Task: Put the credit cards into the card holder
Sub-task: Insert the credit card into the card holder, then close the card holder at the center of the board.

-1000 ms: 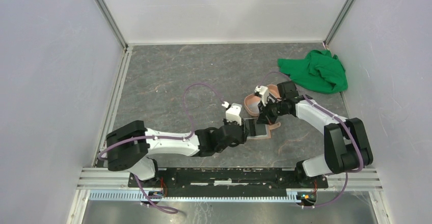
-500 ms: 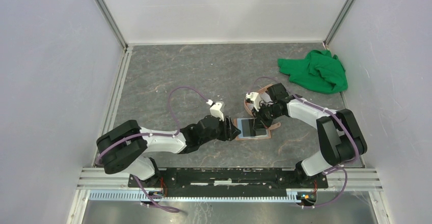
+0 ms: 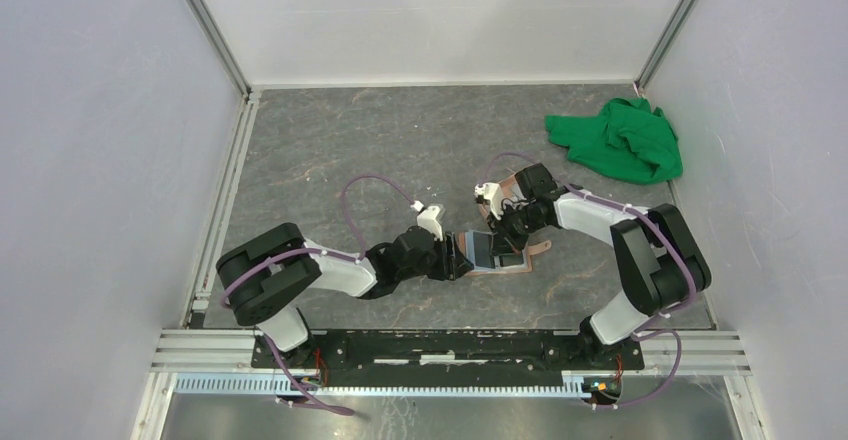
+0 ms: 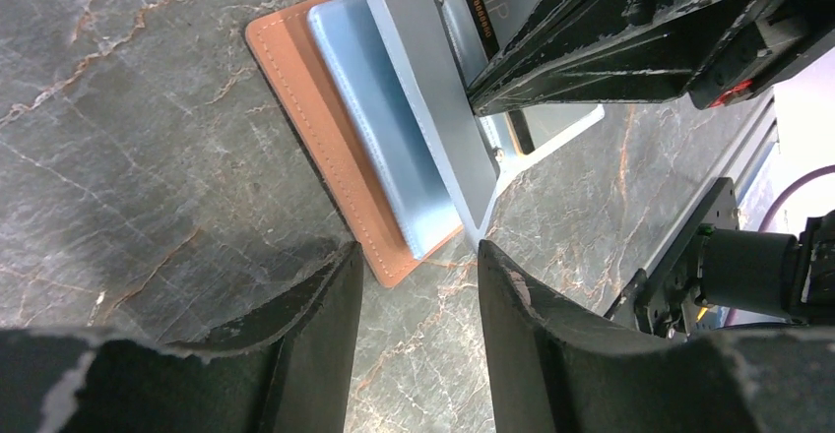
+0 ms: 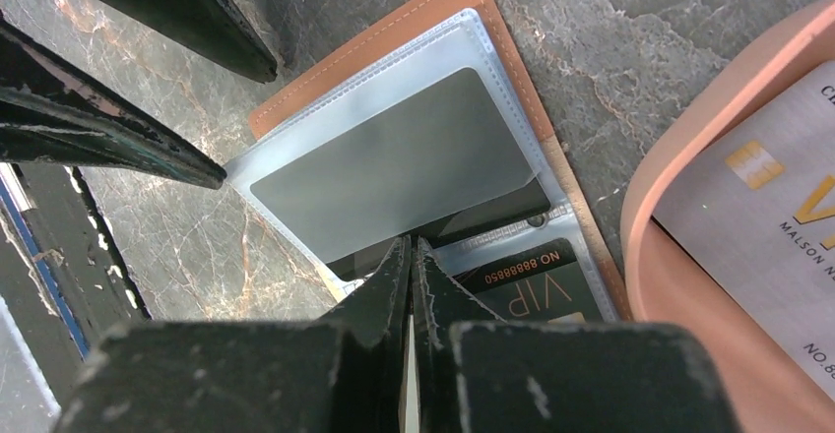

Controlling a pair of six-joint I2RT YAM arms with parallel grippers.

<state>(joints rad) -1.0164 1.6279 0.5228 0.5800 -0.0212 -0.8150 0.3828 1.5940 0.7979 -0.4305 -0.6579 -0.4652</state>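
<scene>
We see the open card holder [image 4: 330, 148] lying on the worktop [image 4: 118, 157] just before the released left gripper [image 4: 418, 261]; the right gripper [image 5: 411, 248] is clenched, tips on its plastic sleeve [image 5: 448, 54].

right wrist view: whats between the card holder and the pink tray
Only a narrow strip of bare table lies between the card holder and the tray. They sit apart, as the right wrist view shows.
</scene>
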